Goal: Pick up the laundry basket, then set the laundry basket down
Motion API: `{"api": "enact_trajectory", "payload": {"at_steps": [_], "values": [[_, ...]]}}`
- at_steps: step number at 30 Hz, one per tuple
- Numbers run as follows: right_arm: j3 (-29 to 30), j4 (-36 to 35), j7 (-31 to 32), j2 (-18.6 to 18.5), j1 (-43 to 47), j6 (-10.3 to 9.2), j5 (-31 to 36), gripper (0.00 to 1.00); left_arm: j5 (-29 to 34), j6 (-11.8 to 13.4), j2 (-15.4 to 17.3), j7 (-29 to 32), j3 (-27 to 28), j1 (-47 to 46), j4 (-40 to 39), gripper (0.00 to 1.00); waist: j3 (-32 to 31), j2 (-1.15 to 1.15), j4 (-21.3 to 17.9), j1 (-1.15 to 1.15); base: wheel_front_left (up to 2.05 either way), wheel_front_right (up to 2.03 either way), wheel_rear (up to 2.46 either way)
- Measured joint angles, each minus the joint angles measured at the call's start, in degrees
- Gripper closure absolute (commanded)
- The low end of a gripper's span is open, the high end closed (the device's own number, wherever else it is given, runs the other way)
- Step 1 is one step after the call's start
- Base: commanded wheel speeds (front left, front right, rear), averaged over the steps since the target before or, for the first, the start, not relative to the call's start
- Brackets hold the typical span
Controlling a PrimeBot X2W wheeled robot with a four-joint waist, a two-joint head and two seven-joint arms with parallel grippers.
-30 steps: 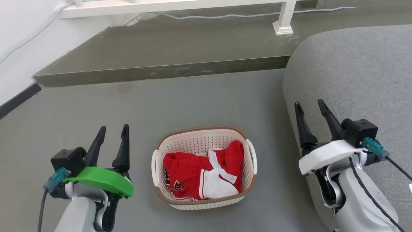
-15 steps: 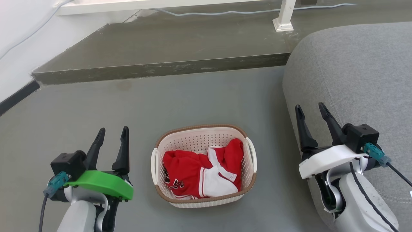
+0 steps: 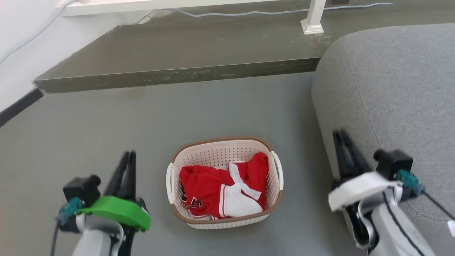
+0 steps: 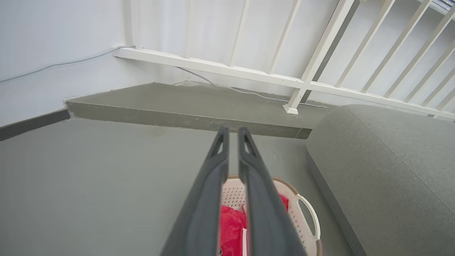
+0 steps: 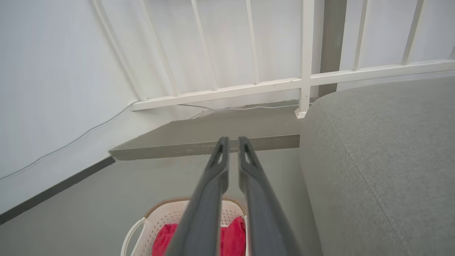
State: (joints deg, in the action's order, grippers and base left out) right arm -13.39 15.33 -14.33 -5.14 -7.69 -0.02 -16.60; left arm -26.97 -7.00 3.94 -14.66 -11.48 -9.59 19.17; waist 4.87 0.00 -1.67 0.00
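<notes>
Grey floor [image 3: 213,106], step [image 3: 195,49], wht railing [image 4: 227,69], sofa [image 3: 391,89] rt.

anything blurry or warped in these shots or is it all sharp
Head view: the left gripper and right gripper are smeared by blur, while the laundry basket and floor are crisp under even, soft light. Left wrist view: the near fingers are soft, and the railing bars fan out, likely the wide lens. Right wrist view: the fingers are soft too, the sofa weave sharp.

Grey sofa [image 3: 391,89] beside a raised step [image 3: 177,49], white railing [image 4: 213,67] behind.
</notes>
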Motion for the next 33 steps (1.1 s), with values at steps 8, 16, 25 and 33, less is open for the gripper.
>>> {"api": "enact_trajectory", "payload": {"at_steps": [8,16,25,33], "values": [[0.23,1.33,0.19,0.40,2.07,0.09,-1.83,1.00,-1.90,0.00,-0.59,0.58,0.15,1.49,1.16,1.00,-0.14,0.00,0.04,0.00,0.00,0.00,0.00],[1.59,1.18,1.34,0.64,2.07,0.53,-7.45,1.00,-7.60,0.00,-0.67,2.09,1.19,1.49,1.07,1.00,-0.59,0.00,0.19,0.00,0.00,0.00,0.00],[3.11,1.10,3.13,0.83,2.07,1.03,-15.02,1.00,-12.48,0.00,-0.82,3.88,2.38,1.49,0.76,1.00,-0.96,0.00,0.34,0.00,0.00,0.00,0.00],[4.78,1.05,4.87,1.10,2.08,1.52,-20.43,1.00,-17.53,0.00,-0.88,5.60,3.83,1.62,0.58,1.00,-1.33,0.00,0.48,0.00,0.00,0.00,0.00]]}}
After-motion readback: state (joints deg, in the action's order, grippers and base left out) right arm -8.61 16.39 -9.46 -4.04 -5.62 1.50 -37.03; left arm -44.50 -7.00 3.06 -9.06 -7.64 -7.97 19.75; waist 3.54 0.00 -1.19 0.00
